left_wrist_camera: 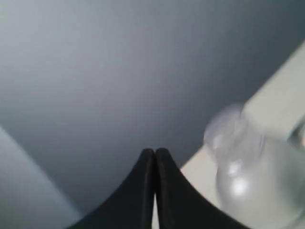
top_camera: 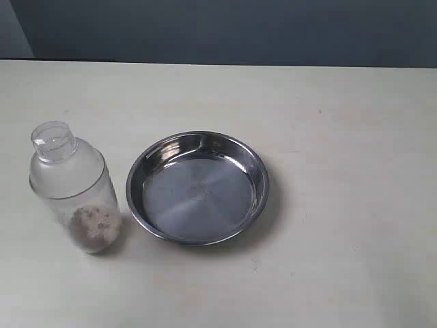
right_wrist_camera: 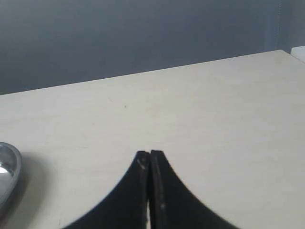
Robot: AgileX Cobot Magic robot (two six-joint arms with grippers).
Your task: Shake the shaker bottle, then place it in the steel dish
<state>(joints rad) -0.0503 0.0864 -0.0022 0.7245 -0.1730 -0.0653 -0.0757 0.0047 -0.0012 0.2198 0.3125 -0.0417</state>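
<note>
Your left gripper (left_wrist_camera: 155, 153) was pinched together, empty; bottle (left_wrist_camera: 248, 176) stood near it, ungripped (upright, beside dish (top_camera: 198, 188)). Right gripper (right_wrist_camera: 149, 155) likewise closed.

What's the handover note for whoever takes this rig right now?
Left gripper: shut, empty, shaker bottle close in its view.
Right gripper: shut, empty, above the table well away from the steel dish.
Bottle stands upright on the table beside the dish, not touching it; dish empty.
Done: nothing visible.
Left: grasp bottle, shake, set it in the dish.
</note>
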